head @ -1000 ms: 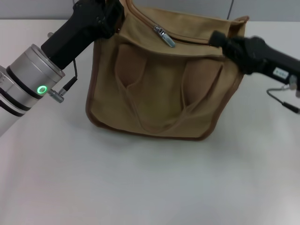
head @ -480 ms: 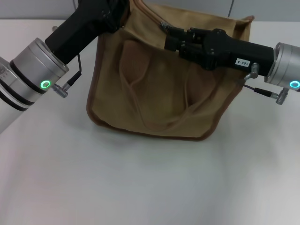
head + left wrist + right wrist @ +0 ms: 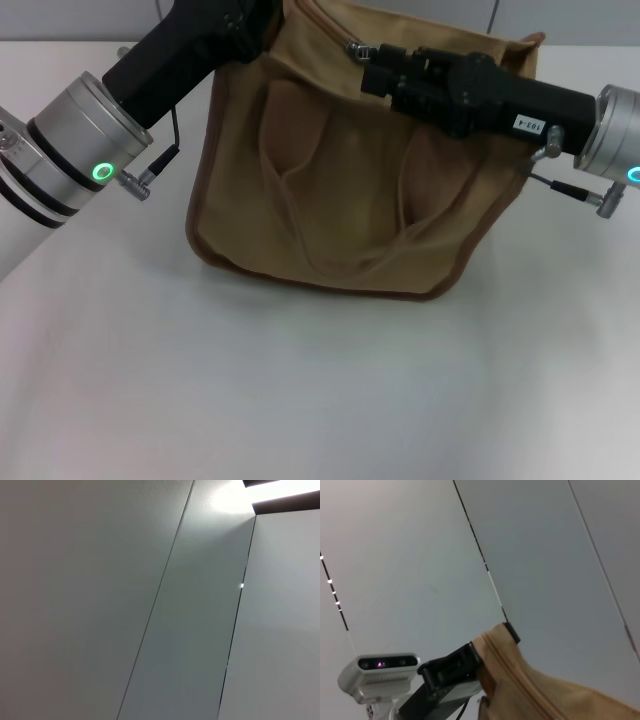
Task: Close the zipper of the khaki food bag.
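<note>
The khaki food bag [image 3: 340,190] stands at the back middle of the white table [image 3: 300,390], its handles hanging down the front. My left gripper [image 3: 262,18] is at the bag's top left corner, shut on the fabric there; it also shows in the right wrist view [image 3: 470,661], at the end of the bag [image 3: 545,695]. My right gripper [image 3: 368,55] reaches in from the right over the top panel and is opening at the silver slider [image 3: 352,46] of the zipper [image 3: 520,685]. The zipper line behind the right arm is hidden.
Grey wall panels [image 3: 150,605] stand behind the table. My left arm [image 3: 90,150] crosses the table's left side and my right arm [image 3: 600,130] its right side. Bare table lies in front of the bag.
My right gripper has come in from the right end of the bag to the slider and is now opening. The bag's top has lifted a little. The left gripper has kept its hold.
</note>
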Tool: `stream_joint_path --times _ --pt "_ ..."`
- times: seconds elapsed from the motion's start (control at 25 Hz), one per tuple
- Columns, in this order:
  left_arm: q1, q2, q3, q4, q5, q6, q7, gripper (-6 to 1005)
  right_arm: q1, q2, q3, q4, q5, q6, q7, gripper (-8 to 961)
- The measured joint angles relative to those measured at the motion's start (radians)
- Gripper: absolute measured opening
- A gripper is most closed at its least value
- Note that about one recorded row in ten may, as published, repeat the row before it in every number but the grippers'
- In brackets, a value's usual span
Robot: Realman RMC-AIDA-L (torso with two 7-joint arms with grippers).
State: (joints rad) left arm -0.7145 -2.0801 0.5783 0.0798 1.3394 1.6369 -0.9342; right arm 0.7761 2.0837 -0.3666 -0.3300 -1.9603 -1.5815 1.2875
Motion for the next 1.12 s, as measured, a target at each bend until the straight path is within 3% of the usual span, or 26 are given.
stream_joint_path --times 0.8,1.12 --pt "-0.005 0.000 0.000 0.002 0.000 -0.002 0.001 21 0.000 0.001 -0.021 -0.102 0.010 0.006 -0.066 442" --pt "-0.004 0.000 0.000 -0.001 0.000 -0.002 0.000 21 0.006 0.002 -0.124 -0.104 0.012 0.036 -0.070 440"
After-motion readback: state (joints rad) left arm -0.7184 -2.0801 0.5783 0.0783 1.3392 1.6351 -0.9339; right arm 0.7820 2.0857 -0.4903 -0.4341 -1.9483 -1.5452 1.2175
